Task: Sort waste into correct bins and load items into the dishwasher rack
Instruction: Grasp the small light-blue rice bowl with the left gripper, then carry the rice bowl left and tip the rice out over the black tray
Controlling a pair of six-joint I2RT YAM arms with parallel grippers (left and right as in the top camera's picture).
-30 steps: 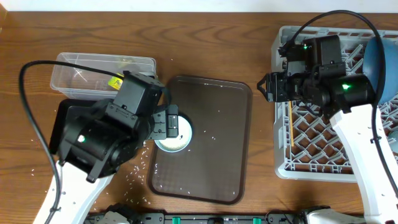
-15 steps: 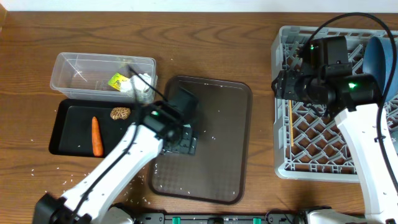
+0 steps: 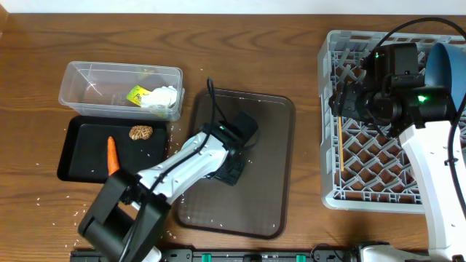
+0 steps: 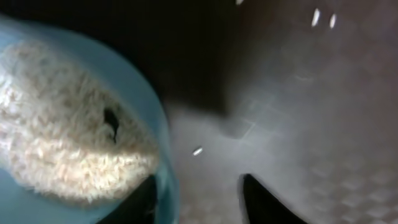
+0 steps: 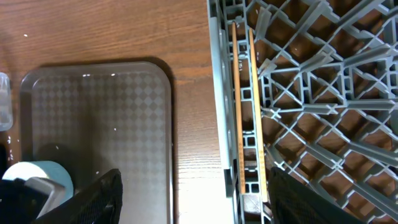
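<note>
A light-blue cup (image 4: 74,124) with white rice inside stands on the brown serving tray (image 3: 255,196). My left gripper (image 4: 194,186) is low over it. One finger is inside the rim and the other stands outside, with a gap to the wall. In the overhead view my left gripper (image 3: 234,169) hides the cup. My right gripper (image 5: 196,199) is open over the left edge of the grey rack (image 3: 378,167). Two chopsticks (image 5: 249,106) lie in the rack, and a blue dish (image 3: 448,73) stands in it at the right.
The clear tub (image 3: 95,91) holds a yellow-green wrapper (image 3: 137,94) and white tissue (image 3: 162,98). The black tray (image 3: 84,153) holds a carrot (image 3: 112,156) and a brown food piece (image 3: 140,132). Rice grains (image 3: 156,193) are scattered on the table.
My left wrist has come down over the cup and its jaws have narrowed round the rim. The right arm has shifted slightly to the right over the rack.
</note>
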